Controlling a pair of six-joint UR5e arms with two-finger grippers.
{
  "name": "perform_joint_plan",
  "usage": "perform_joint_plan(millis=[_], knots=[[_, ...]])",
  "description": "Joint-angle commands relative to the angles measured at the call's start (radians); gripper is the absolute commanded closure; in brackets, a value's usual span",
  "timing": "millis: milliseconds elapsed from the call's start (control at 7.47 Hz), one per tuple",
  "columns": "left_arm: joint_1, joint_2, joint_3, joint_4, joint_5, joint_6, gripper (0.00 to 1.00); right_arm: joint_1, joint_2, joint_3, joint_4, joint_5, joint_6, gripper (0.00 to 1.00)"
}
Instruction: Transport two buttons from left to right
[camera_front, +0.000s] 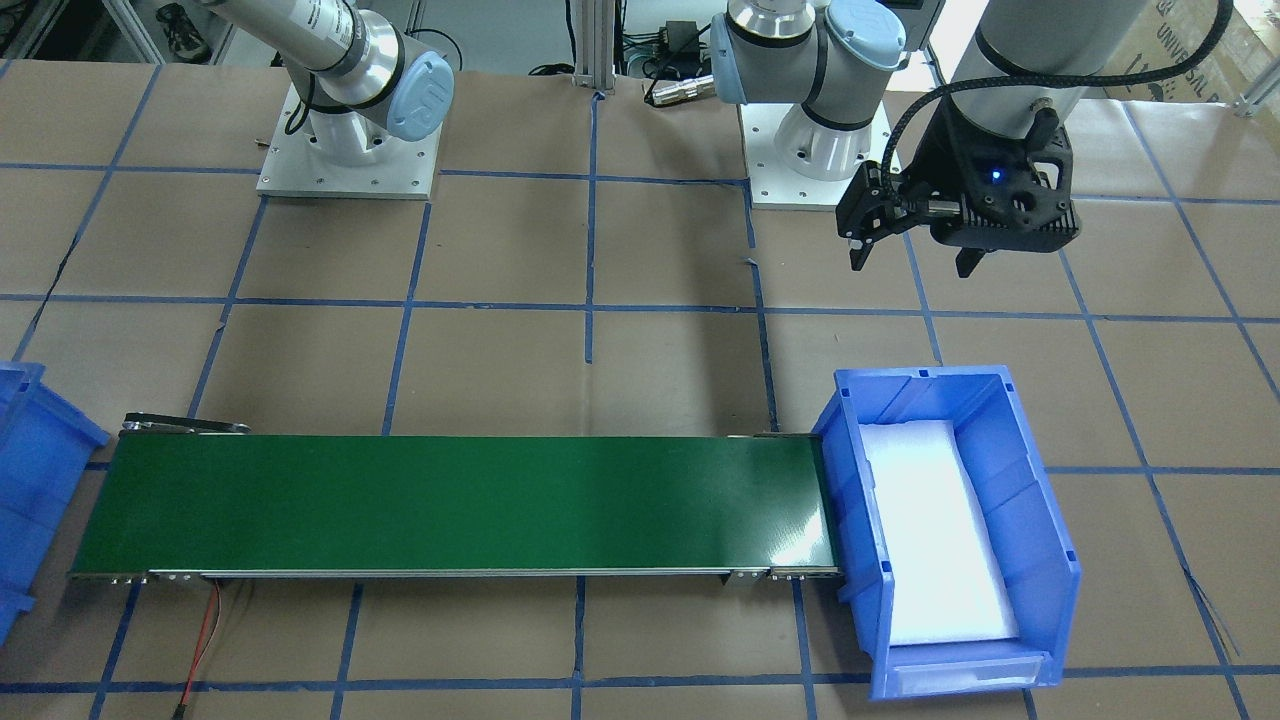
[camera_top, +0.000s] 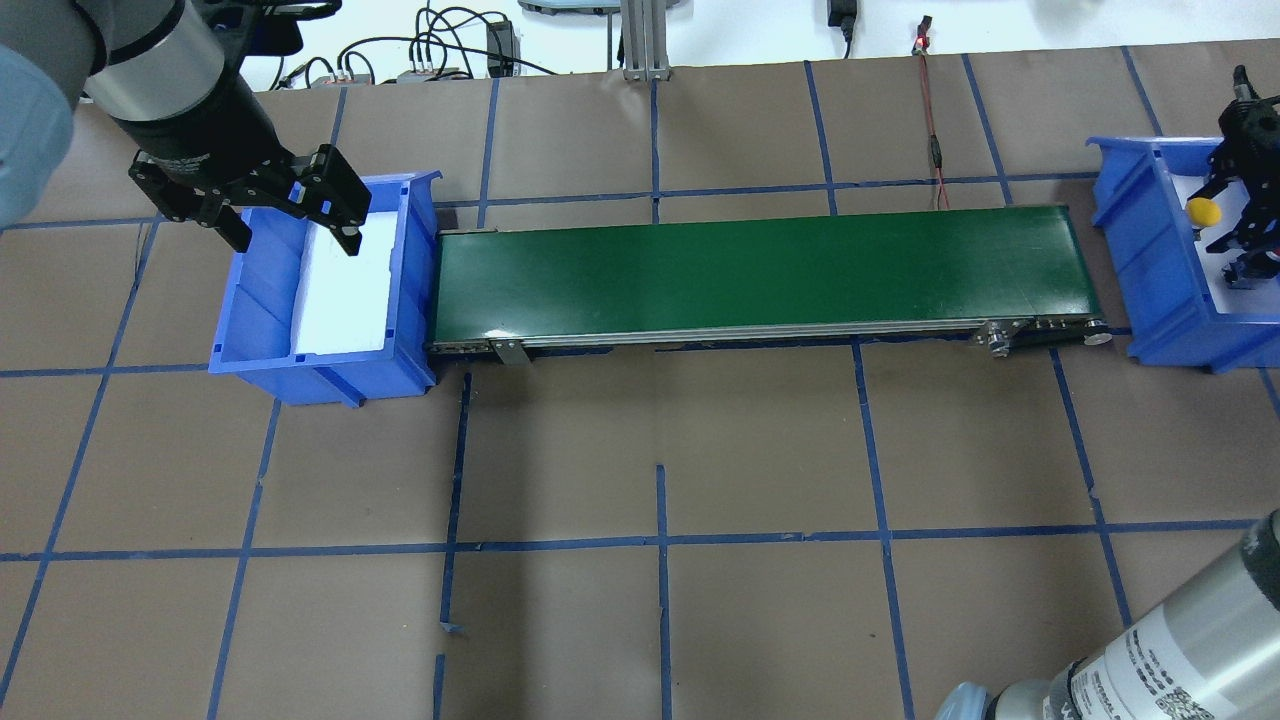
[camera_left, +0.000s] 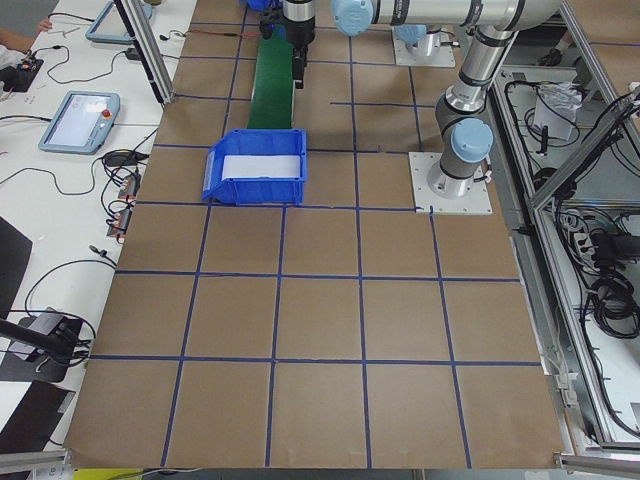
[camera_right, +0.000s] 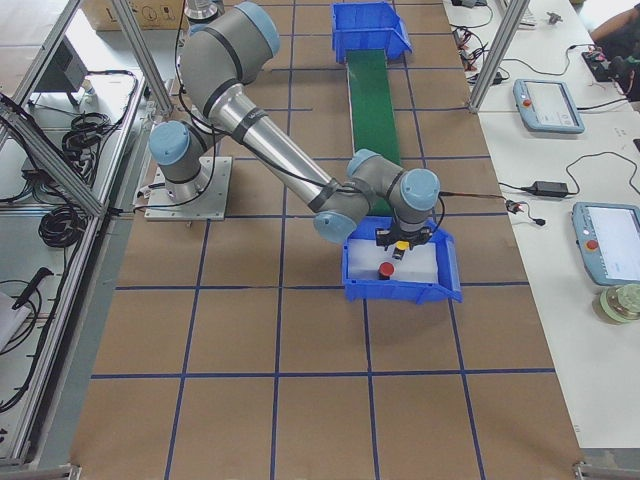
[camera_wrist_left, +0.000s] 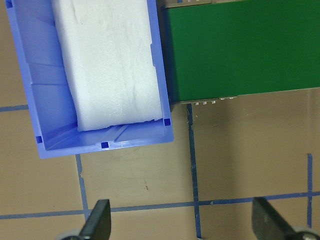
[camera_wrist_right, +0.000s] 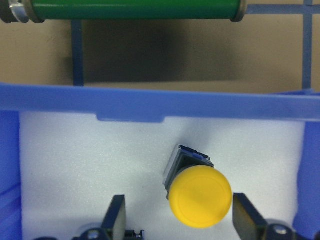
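The yellow button stands on the white foam inside the right blue bin. My right gripper is open around it, and there is a gap between one finger and the cap. The side view shows the red button lying on the same foam, just beside the yellow button. My left gripper hangs open and empty above the left blue bin, whose foam pad carries nothing.
A green conveyor belt runs between the two bins with nothing on it. The brown table has a blue tape grid. Cables and a red wire lie at the table's far edge. The arm bases stand on the near side of the belt.
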Motion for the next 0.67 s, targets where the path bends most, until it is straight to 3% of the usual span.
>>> perform_joint_plan(millis=[0,535], knots=[[0.0,-0.005,-0.005,0.008,-0.001,0.001,0.0,0.009,-0.167,-0.027,0.166,-0.003,0.055,0.0],[0.0,-0.007,-0.01,0.01,-0.004,0.001,0.0,0.285,-0.382,-0.035,0.413,-0.015,0.559,0.0]])
